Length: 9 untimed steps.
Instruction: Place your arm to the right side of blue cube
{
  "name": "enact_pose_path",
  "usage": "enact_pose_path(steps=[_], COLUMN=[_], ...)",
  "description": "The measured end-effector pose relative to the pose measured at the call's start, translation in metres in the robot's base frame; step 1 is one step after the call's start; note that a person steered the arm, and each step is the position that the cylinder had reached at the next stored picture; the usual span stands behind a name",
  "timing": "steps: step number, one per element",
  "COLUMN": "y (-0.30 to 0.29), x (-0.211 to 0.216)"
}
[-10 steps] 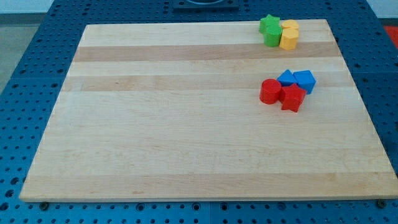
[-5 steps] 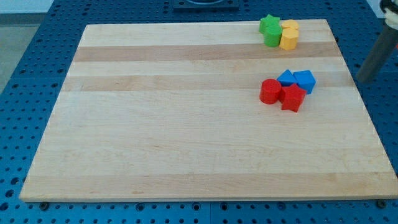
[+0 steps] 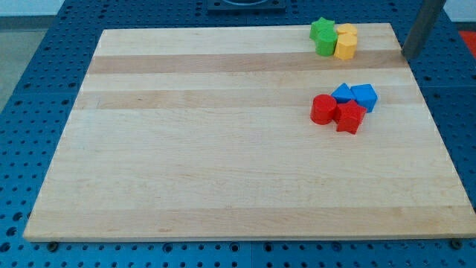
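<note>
We see a wooden board [image 3: 223, 149] carrying green [image 3: 324, 36], yellow [image 3: 346, 42], blue [image 3: 357, 95] and red blocks [image 3: 337, 113].

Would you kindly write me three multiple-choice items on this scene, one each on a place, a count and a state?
1. Where is my tip?
A. at the board's right edge, near the view's top
B. between the red blocks
C. at the view's bottom left

2. How many blocks lie on the wooden board?
A. four
B. eight
C. ten

3. Is my tip touching the blue cube?
A. yes
B. no, it stands apart, up and to the right
C. it is hidden

Key: 1 A, the rod ends there. 2 B, two clusters of four. 3 B, bare board lies between.
</note>
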<state>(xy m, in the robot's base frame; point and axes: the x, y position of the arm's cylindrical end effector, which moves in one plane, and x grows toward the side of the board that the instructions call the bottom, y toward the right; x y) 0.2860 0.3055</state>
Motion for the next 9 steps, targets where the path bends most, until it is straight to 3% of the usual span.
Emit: enact_pose_path(steps=[8,9], y=[-0.018,-0.020], x=[0.041,0.072])
